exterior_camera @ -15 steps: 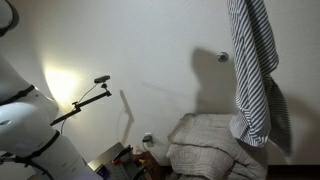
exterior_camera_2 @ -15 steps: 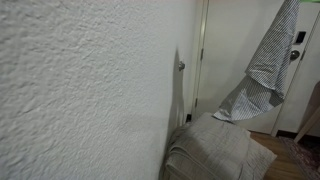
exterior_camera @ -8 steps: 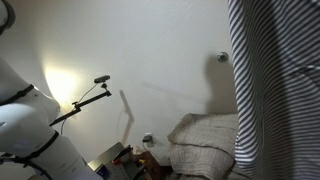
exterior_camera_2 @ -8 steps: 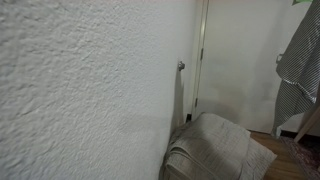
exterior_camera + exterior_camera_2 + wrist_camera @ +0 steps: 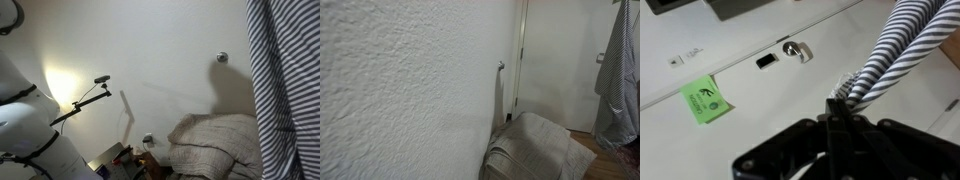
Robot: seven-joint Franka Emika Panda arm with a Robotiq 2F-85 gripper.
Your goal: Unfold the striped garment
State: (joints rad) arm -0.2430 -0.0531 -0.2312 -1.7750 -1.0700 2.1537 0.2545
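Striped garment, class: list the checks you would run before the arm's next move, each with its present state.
1. Hand shut on the striped garment: ok.
2. Garment lifted and hanging down, in both exterior views: ok.
3. Garment clear of the beige mound: cannot tell.
4. Garment opened out: not ok, it hangs bunched.
5. Hand visible in the exterior views: not ok, out of frame.

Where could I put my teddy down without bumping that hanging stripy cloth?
The top of the beige mound is bare, between the wall and the striped garment hanging from the hand. Beside the mound, the dark clutter is crowded.
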